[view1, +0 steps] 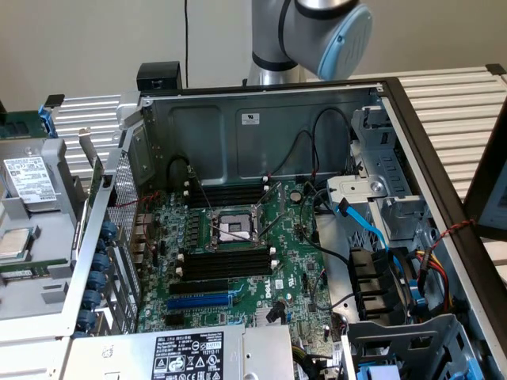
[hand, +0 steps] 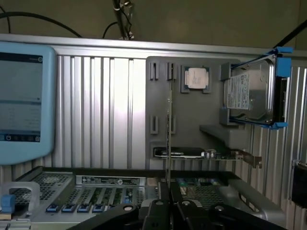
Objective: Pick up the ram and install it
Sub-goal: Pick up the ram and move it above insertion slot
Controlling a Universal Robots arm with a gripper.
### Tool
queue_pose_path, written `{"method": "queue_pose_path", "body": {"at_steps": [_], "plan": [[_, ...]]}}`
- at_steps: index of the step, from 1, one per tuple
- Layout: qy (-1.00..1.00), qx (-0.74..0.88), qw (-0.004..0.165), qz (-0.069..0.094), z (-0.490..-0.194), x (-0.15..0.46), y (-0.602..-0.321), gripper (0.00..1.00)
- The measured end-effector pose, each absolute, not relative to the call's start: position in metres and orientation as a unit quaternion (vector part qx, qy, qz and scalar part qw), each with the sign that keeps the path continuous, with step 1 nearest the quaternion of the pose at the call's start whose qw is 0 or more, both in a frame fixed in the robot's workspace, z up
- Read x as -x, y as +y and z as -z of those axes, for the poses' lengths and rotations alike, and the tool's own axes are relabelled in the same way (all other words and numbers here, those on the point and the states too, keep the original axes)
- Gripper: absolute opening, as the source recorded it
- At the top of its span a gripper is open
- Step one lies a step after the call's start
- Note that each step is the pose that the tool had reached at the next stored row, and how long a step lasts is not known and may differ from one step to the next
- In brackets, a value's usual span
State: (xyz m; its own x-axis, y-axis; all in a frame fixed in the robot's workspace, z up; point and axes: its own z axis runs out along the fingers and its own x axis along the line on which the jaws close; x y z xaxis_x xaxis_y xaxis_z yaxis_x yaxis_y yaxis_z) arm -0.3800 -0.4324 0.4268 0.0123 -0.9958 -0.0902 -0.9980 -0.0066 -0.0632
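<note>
Wrist view showed the jaws nearly closed on the ram (hand: 167, 120), a thin green stick seen edge-on and gripped at one end. The ram stood in front of a grey tray (hand: 158, 96) holding a CPU (hand: 195, 78) and a hard drive (hand: 249, 93), outside the PC case. The tray lay on a ribbed metal surface (hand: 96, 110). Exterior view showed the arm (view1: 317, 32) above the open case (view1: 238, 119), with black memory slots (view1: 230, 261) on the motherboard (view1: 293, 269).
</note>
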Motion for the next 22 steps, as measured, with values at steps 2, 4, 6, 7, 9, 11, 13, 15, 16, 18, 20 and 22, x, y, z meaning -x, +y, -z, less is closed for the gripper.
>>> {"method": "queue_pose_path", "body": {"at_steps": [2,4,6,7,9,11,13,15,16,18,20,22], "plan": [[0.703,0.709,0.053,-0.008,-0.427,0.373,-0.432,0.13],[0.703,0.710,0.052,-0.007,-0.427,0.366,-0.432,0.13],[0.703,0.710,0.051,-0.006,-0.427,0.359,-0.432,0.13],[0.703,0.710,0.051,-0.006,-0.427,0.355,-0.432,0.13],[0.703,0.710,0.050,-0.006,-0.427,0.346,-0.432,0.13],[0.703,0.710,0.050,-0.006,-0.427,0.337,-0.432,0.13],[0.703,0.710,0.048,-0.005,-0.427,0.328,-0.433,0.13],[0.703,0.710,0.043,0.000,-0.427,0.320,-0.433,0.13],[0.703,0.710,0.041,0.002,-0.427,0.316,-0.433,0.13],[0.703,0.710,0.040,0.003,-0.427,0.308,-0.433,0.13],[0.703,0.710,0.039,0.004,-0.427,0.300,-0.433,0.13],[0.703,0.710,0.038,0.005,-0.427,0.292,-0.433,0.13]]}}
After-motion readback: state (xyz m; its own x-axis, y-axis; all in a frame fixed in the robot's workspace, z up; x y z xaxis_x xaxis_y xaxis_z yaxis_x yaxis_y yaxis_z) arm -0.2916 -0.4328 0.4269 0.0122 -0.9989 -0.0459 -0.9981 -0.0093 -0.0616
